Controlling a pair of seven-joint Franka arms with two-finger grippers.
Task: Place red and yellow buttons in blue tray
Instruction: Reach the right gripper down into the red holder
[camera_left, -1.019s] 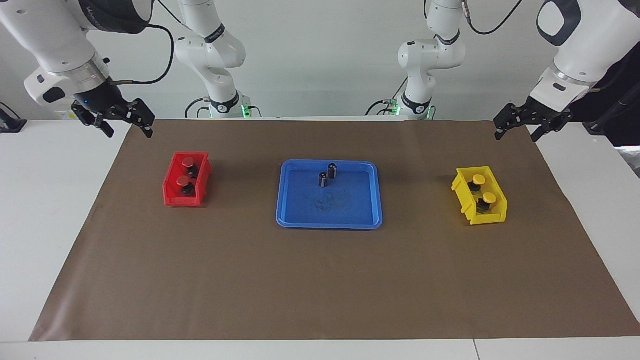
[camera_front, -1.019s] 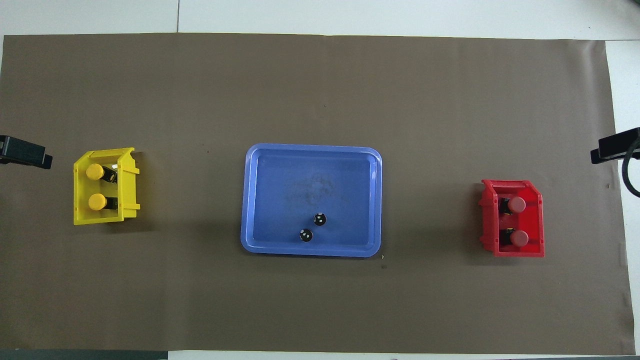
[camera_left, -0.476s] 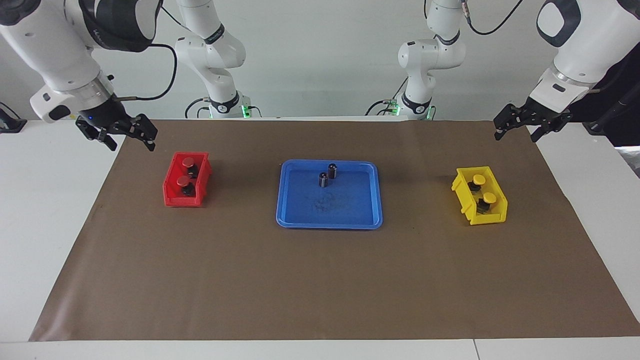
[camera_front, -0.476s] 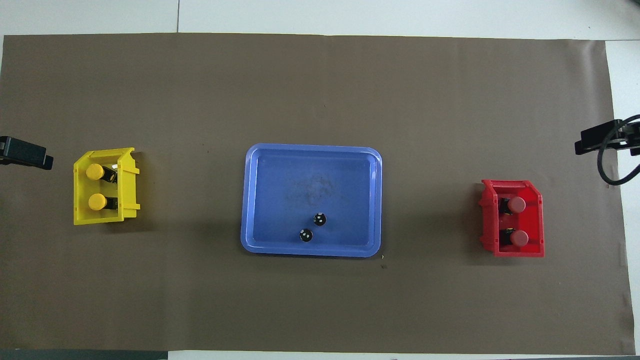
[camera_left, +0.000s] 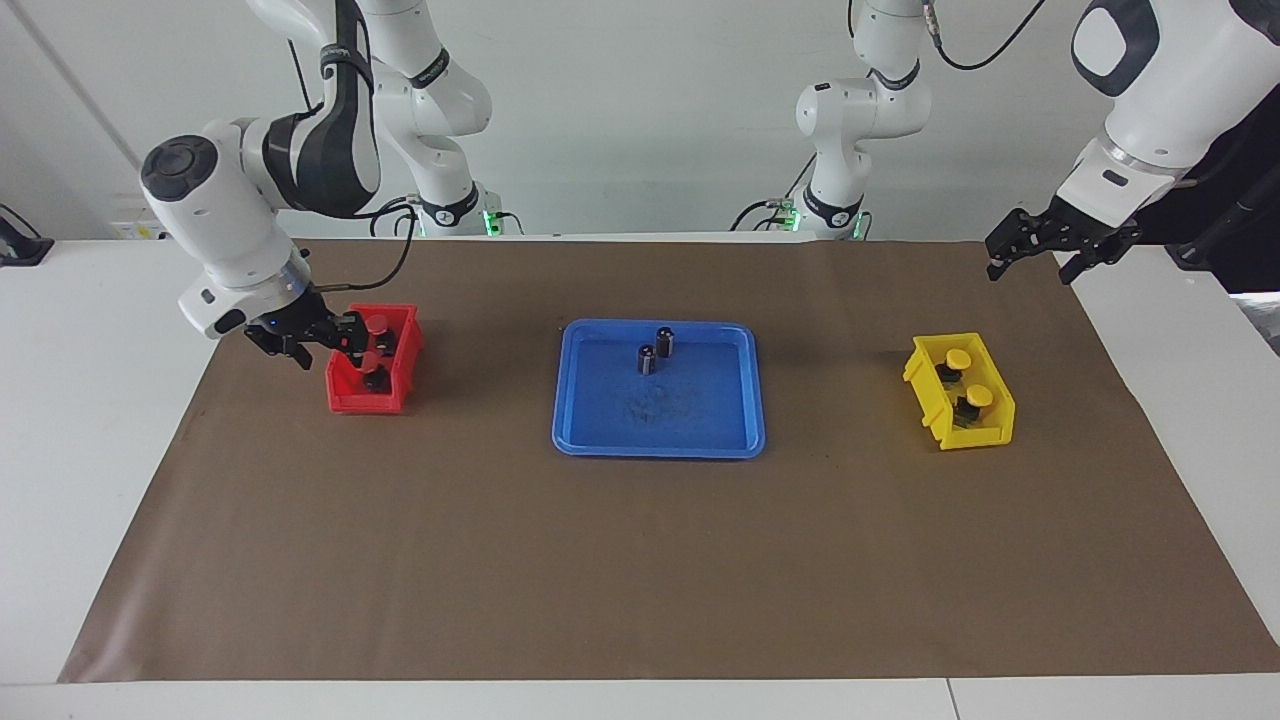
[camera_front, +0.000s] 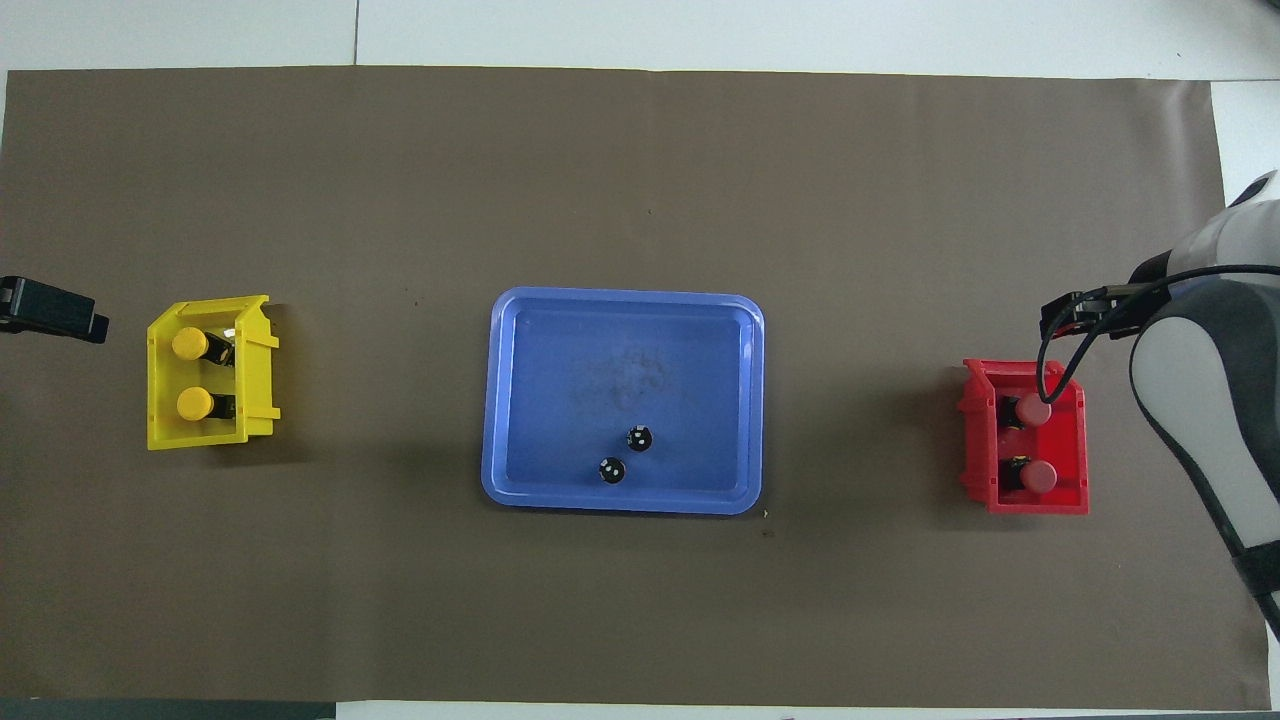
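Two red buttons (camera_left: 377, 323) (camera_left: 367, 360) lie in the small red bin (camera_left: 345, 400), also seen from above as red buttons (camera_front: 1033, 409) (camera_front: 1040, 476). Two yellow buttons (camera_left: 958, 358) (camera_left: 979, 396) lie in the yellow bin (camera_left: 925, 385). The blue tray (camera_left: 600, 425) sits mid-table between the bins. My right gripper (camera_left: 328, 345) hangs low at the red bin's edge toward the right arm's end, open, holding nothing. Open and empty too, my left gripper (camera_left: 1040, 248) waits in the air over the mat's side edge near the yellow bin.
Two dark capless cylinders (camera_left: 665, 342) (camera_left: 647, 360) stand in the blue tray, in the part nearer the robots. A brown mat (camera_left: 640, 560) covers the table. The right arm's cable (camera_front: 1045, 365) loops over the red bin in the overhead view.
My right arm has swung down and inward from above the mat's side edge to the red bin's edge, its fingers narrowing. The left arm, the buttons, bins and tray have stayed in place.
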